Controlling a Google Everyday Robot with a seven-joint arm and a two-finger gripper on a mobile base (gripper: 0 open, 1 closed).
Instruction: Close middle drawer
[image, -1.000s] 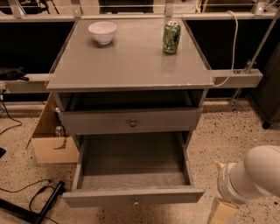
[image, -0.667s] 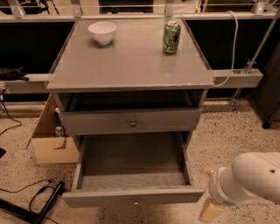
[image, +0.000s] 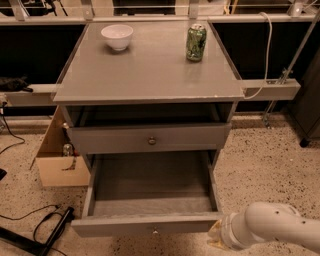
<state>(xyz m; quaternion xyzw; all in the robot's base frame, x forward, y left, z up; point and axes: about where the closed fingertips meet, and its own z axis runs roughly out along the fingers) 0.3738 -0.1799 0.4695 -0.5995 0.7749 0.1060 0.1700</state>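
The middle drawer is pulled far out of the grey cabinet, and its long grey tray holds nothing. Its low front panel sits near the bottom edge of the view, with a small round knob at centre. Above it, the taller-fronted drawer is only slightly out. My white arm comes in from the bottom right. My gripper is at the arm's left end, right beside the right end of the middle drawer's front panel, and is mostly hidden.
A white bowl and a green can stand on the cabinet top. A cardboard box sits on the floor at the cabinet's left. Black cables lie at the bottom left. A white cable hangs at right.
My arm has moved down, bringing the gripper up to the right end of the middle drawer's front panel. The drawer has not visibly moved.
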